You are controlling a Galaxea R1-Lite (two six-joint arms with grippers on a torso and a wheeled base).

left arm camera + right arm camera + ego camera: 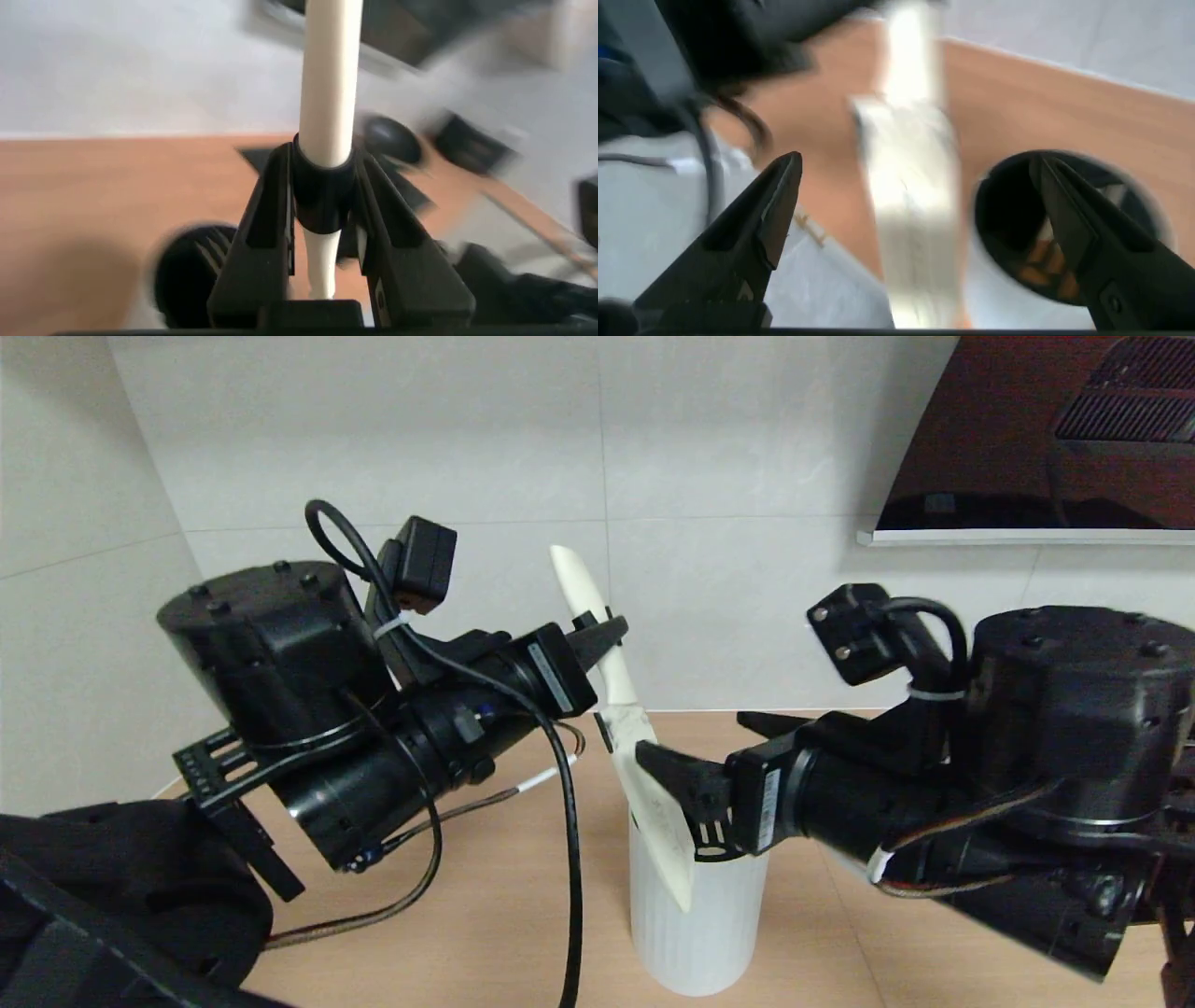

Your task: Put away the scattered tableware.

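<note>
A white knife (653,803) with a cream handle hangs tilted, blade down, and its tip reaches in front of a white ribbed cylinder holder (695,933) on the wooden table. My left gripper (602,635) is shut on the knife's handle (329,84), above the holder's dark opening (192,271). My right gripper (719,751) stands open just right of the blade, level with the holder's rim. In the right wrist view the blade (910,187) lies between its spread fingers (766,215), with the holder's mouth (1064,233) beside it.
The wooden table (485,915) runs back to a white tiled wall. A dark range hood (1046,439) hangs at the upper right. Cables trail from my left arm (560,821) over the table left of the holder.
</note>
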